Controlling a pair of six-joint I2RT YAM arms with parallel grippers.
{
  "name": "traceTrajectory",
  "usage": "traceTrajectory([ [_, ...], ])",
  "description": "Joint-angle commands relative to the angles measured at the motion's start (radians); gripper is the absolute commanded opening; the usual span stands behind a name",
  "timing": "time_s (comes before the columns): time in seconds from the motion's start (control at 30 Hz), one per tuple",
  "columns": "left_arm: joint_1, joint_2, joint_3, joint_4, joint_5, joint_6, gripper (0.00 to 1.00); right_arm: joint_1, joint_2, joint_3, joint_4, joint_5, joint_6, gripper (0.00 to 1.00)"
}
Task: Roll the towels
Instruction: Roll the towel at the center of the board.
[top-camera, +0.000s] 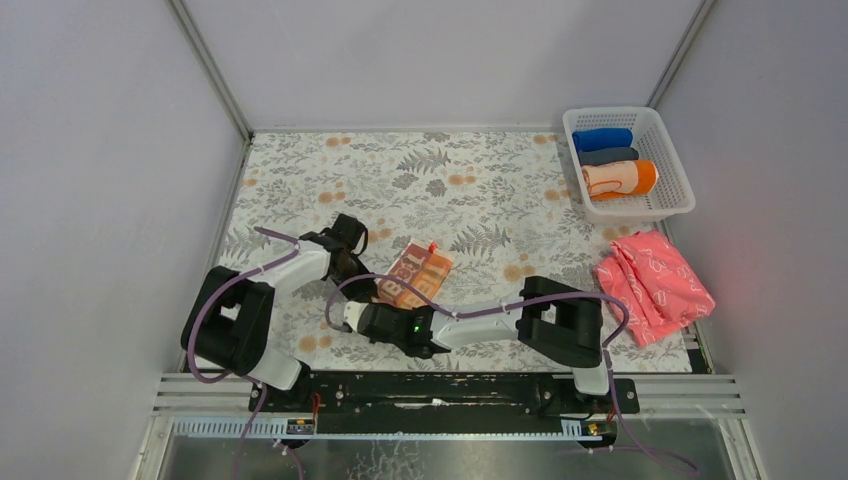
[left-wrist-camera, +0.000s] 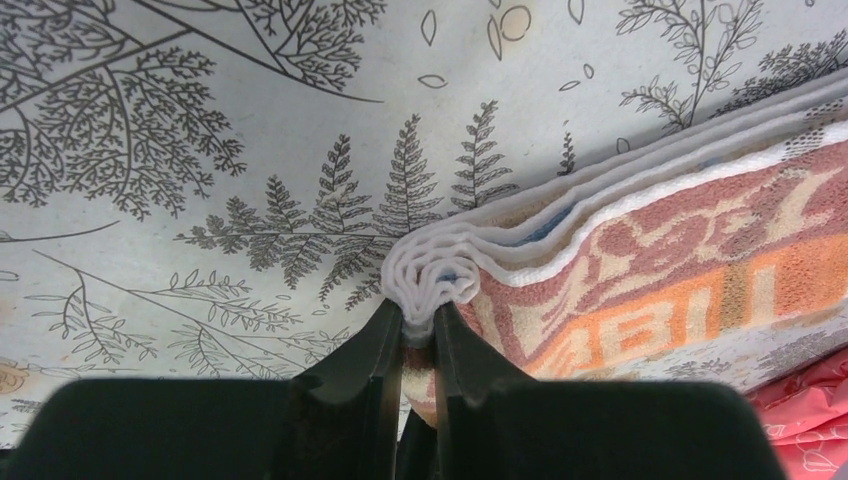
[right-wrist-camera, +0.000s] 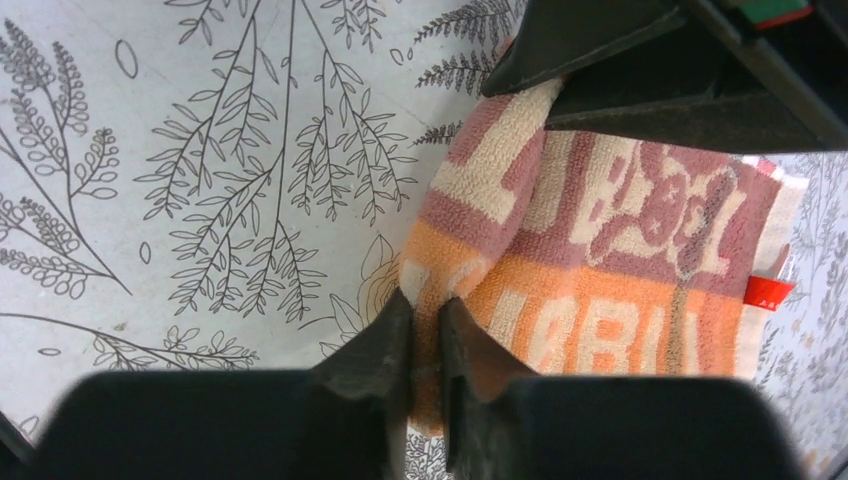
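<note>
A fern-patterned table (top-camera: 470, 180) seen from above, with two black and white robot arms reaching in from the near edge. Between their wrists lies the lettered towel (top-camera: 420, 270), folded into a small peach and orange rectangle near the middle left of the table. From this height both sets of fingertips are too small and shadowed to make out.

The left wrist camera shows the left gripper (left-wrist-camera: 418, 322) clenched on a bunched corner of that towel, white layered edges curling just above the pinch. The towel runs off the right edge of this view, so only part of its orange lettering shows.

The right wrist camera shows the right gripper (right-wrist-camera: 425, 318) with its fingers drawn close and grasping another edge of the same towel. A dark gripper body covers the towel's upper corner. A small red tag (right-wrist-camera: 766, 291) sticks out at the towel's far side, its print unreadable.

At the far right corner a white basket (top-camera: 676, 160) holds a blue roll (top-camera: 603, 139), a dark grey roll (top-camera: 608, 156) and the orange-bordered towel (top-camera: 622, 178), rolled up. A crumpled pink cloth (top-camera: 655, 285) lies near the basket, on the table's right edge
</note>
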Motion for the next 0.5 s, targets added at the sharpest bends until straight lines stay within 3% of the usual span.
traceTrajectory([
  [0.0, -0.004, -0.021, 0.024, -0.078, -0.051, 0.024, 0.09, -0.012, 0.015, -0.001, -0.084, -0.057, 0.020, 0.09],
  [0.07, -0.004, -0.034, 0.032, -0.083, -0.064, 0.025, 0.14, -0.046, -0.018, -0.018, -0.069, -0.187, 0.052, 0.00],
  [0.27, -0.002, -0.131, 0.055, -0.089, -0.144, 0.027, 0.47, -0.235, -0.132, -0.103, 0.065, -0.721, 0.172, 0.00],
  [0.47, -0.001, -0.296, -0.002, -0.061, -0.210, 0.019, 0.64, -0.383, -0.100, -0.144, 0.252, -1.183, 0.339, 0.00],
])
